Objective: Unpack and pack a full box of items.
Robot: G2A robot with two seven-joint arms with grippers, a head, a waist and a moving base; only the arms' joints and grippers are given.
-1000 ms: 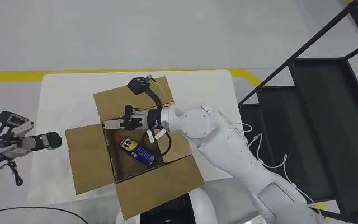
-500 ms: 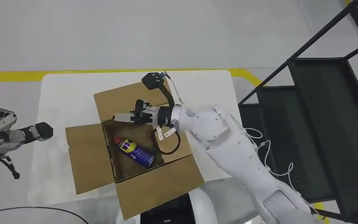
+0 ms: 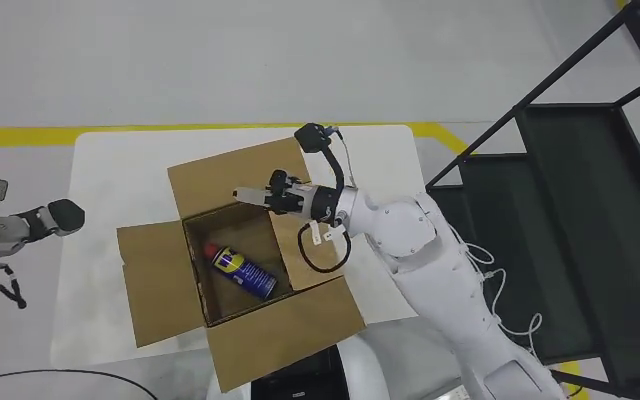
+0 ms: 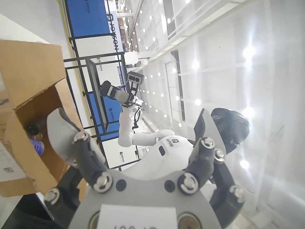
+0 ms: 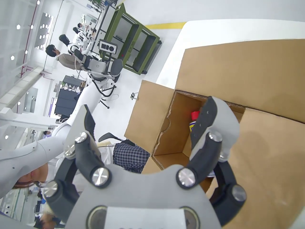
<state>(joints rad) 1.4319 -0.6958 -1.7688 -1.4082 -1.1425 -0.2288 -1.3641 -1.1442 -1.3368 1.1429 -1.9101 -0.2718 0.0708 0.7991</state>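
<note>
Status: box [image 3: 230, 170] sits open on the bench [image 3: 120, 160] with all four flaps folded out, and one spray can [image 3: 245, 270] lies on its floor, diagonal to the walls, red cap toward the far corner. Right end effector [image 3: 242, 194] hovers over the far rim of the box with its jaws spread and nothing in them. In the right wrist view the end effector [image 5: 147, 110] looks past the flap [image 5: 238, 67] at the can's cap [image 5: 195, 115]. Left end effector [image 4: 129, 125] is also spread and empty, moving well off the box's side near the bench edge. We read this as the box-closing phase, with the right flap as the next fold. If we have to pick the can later, we should rotate the wrist so the jaws straddle the can across its width, not along it. We should come straight down mid-body, away from the cap, and close only once both fingers are below the can's widest line, since it's round and will likely roll if clipped on one side. The can lies near a wall, so we need to watch finger clearance there and keep the wrist camera mast off the far flap. Lift vertically until we're above the rim before translating.
</note>
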